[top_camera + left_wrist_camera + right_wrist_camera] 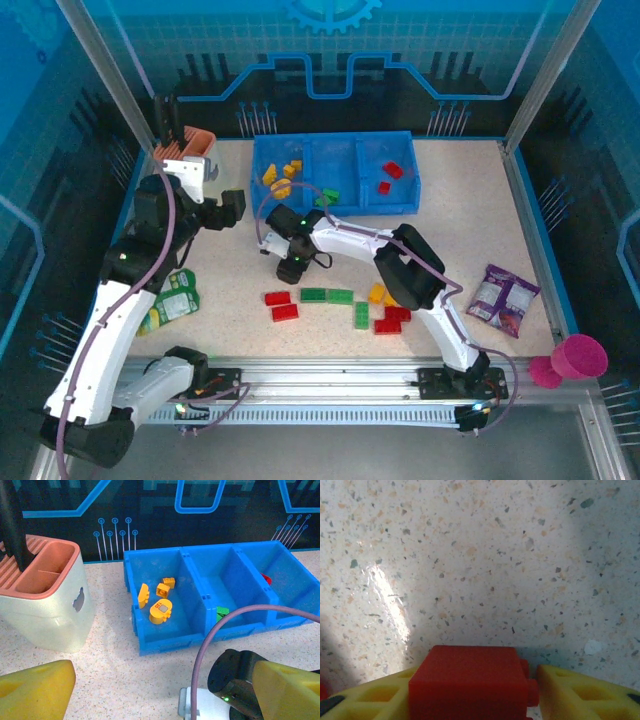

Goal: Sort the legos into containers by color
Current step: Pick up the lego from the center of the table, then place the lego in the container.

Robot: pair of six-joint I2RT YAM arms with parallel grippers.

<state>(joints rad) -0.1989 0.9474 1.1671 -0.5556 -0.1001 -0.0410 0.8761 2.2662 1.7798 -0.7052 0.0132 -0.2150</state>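
Loose legos point(340, 296) lay nearest, mid-table. Just beyond, right gripper point(475, 705), jaws closing on one red brick point(470, 675); it wanted a level carry, released low into blue tray's point(380, 209) right-hand red bin. Farther left, left gripper point(160, 690) stood wide, empty.

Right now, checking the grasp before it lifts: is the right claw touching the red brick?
Not yet. The right wrist view shows the red brick sitting between the right claw's yellow fingers, a small gap on the right side.
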